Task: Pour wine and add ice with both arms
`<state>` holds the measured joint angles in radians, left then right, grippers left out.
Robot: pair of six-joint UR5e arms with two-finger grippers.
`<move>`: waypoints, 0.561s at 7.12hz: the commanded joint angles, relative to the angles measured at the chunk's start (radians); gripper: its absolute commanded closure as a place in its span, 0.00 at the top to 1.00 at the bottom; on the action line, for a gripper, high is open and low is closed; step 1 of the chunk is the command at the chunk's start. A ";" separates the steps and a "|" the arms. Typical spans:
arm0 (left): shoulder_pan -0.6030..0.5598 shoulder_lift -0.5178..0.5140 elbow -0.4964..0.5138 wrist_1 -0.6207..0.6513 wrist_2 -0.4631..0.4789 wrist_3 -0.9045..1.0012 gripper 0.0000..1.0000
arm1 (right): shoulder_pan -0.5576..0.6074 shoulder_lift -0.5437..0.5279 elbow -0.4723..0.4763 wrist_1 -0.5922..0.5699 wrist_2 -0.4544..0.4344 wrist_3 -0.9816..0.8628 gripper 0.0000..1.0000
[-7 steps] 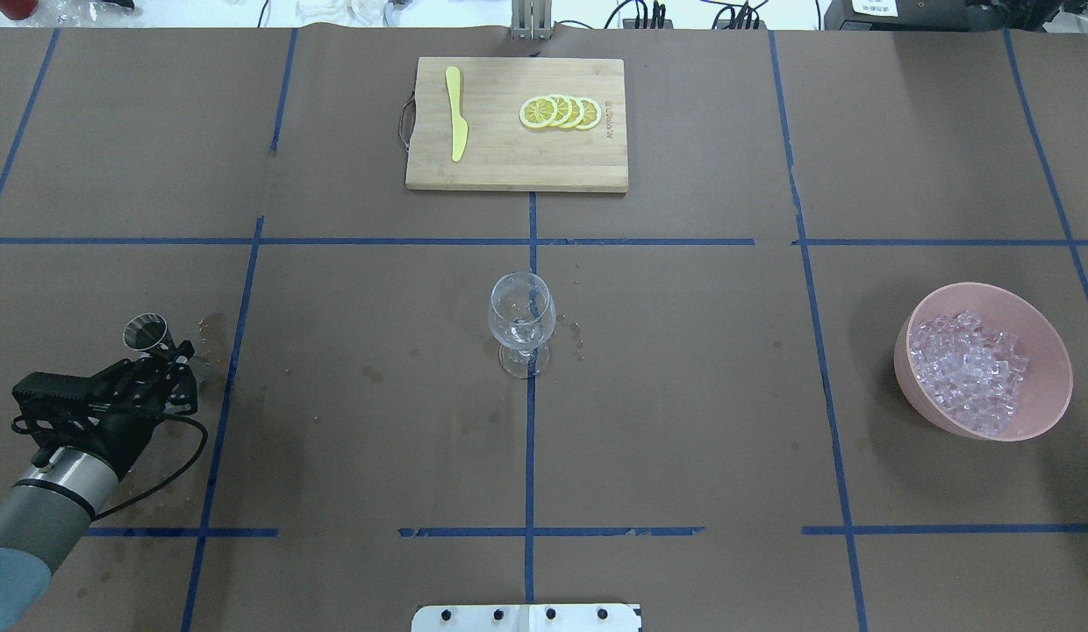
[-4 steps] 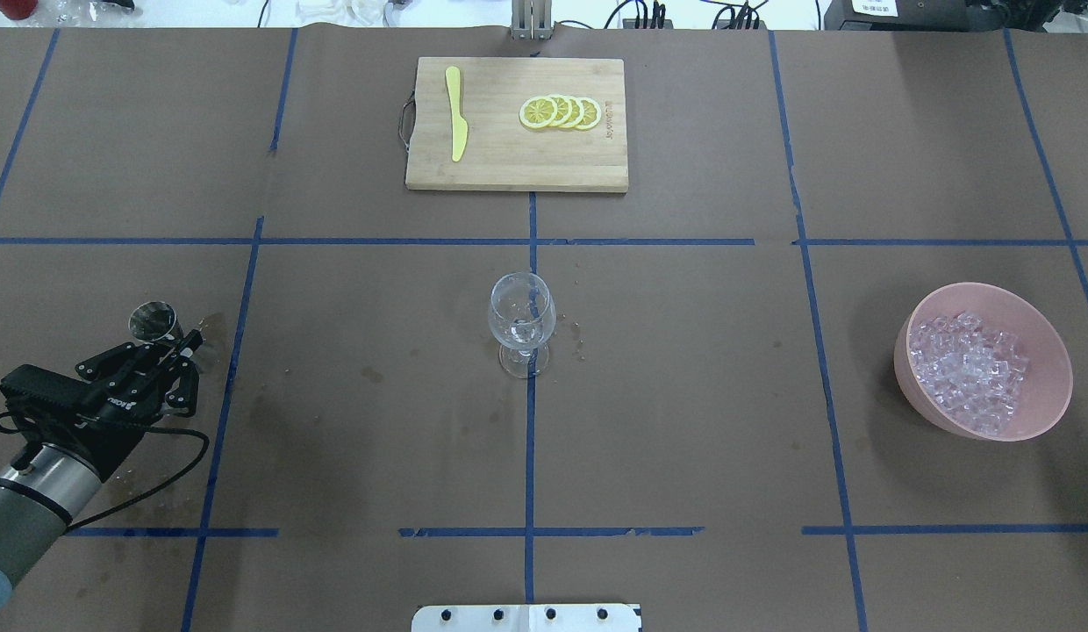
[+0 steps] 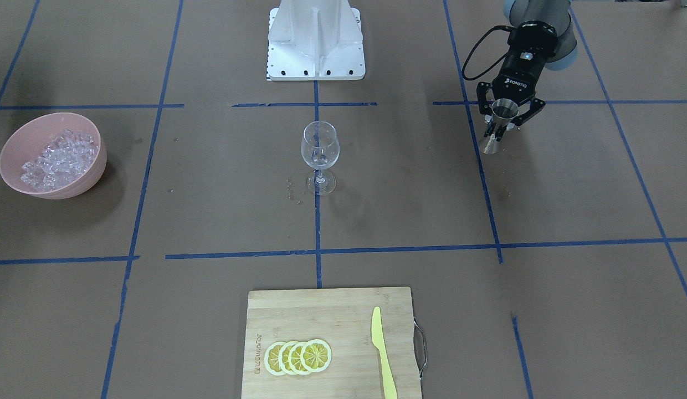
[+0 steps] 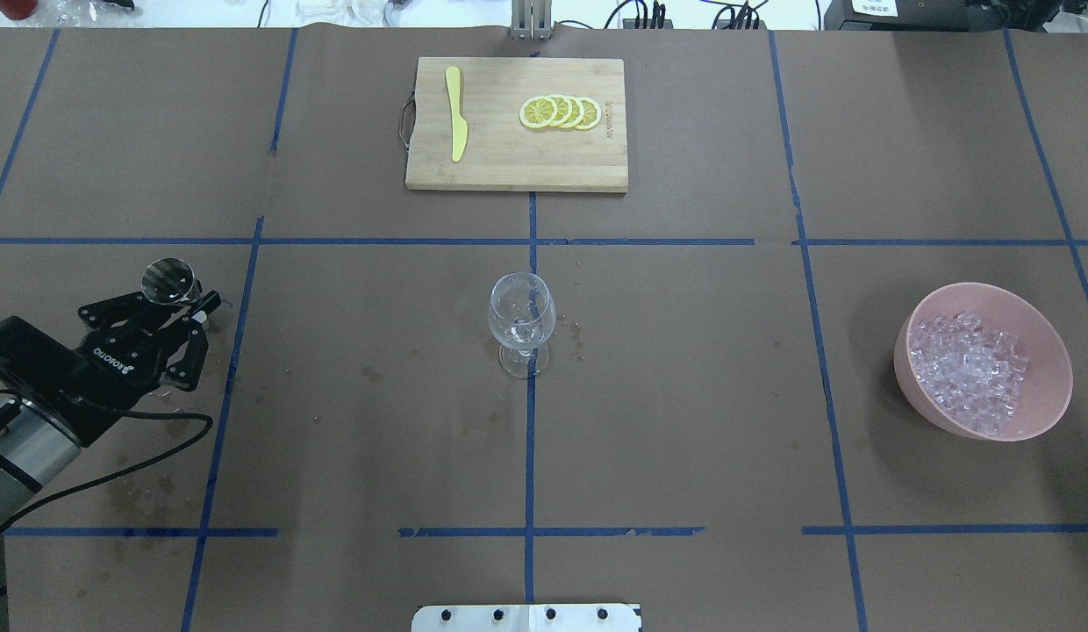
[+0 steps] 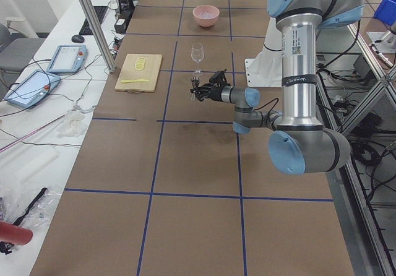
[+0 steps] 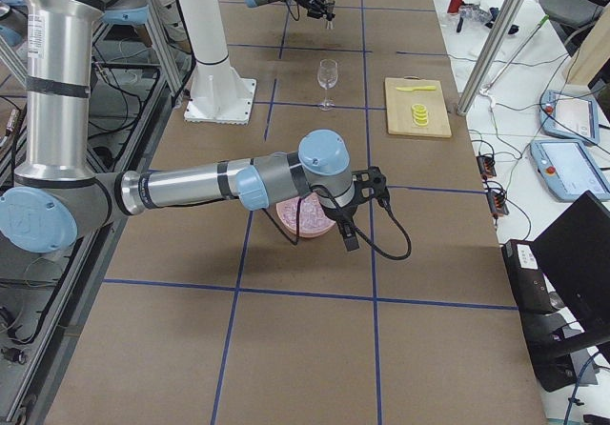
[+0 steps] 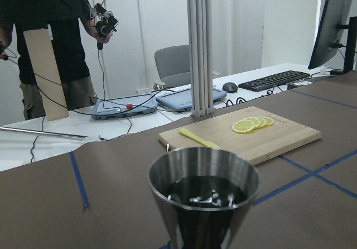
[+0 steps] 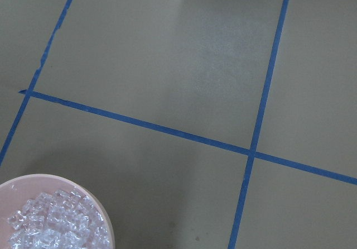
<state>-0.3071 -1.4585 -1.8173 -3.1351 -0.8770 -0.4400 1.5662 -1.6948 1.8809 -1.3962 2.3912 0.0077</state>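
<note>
My left gripper (image 4: pixel 189 303) is shut on a steel jigger (image 4: pixel 168 281) at the table's left and holds it upright; it also shows in the front view (image 3: pixel 500 128). The left wrist view shows the jigger (image 7: pixel 202 199) holding dark-looking liquid, the wine (image 7: pixel 202 193). A clear wine glass (image 4: pixel 521 320) stands at the table's middle, well right of the jigger. A pink bowl (image 4: pixel 1048 399) of ice (image 4: pixel 969 369) stands at the right. My right gripper (image 6: pixel 348 227) shows only in the right side view, beside the bowl; it is open.
A wooden cutting board (image 4: pixel 509 162) with lemon slices (image 4: pixel 561 112) and a yellow knife (image 4: pixel 456 123) lies at the far middle. The white robot base (image 3: pixel 316 39) is at the near edge. Wet stains (image 4: pixel 140 487) mark the paper near the left arm.
My left gripper has carried the jigger away from the robot, up the overhead view, and turned a little. The glass, bowl and board have not moved.
</note>
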 commanded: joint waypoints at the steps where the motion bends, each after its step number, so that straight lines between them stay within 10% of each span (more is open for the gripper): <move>1: -0.030 -0.113 -0.017 0.158 -0.031 0.043 0.00 | 0.000 -0.008 -0.002 0.000 -0.001 0.000 1.00; 4: -0.030 -0.320 -0.031 0.472 -0.031 0.043 0.00 | 0.000 -0.017 -0.002 -0.001 -0.001 0.000 1.00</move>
<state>-0.3387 -1.6908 -1.8450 -2.8042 -0.9077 -0.3978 1.5662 -1.7094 1.8803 -1.3962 2.3899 0.0077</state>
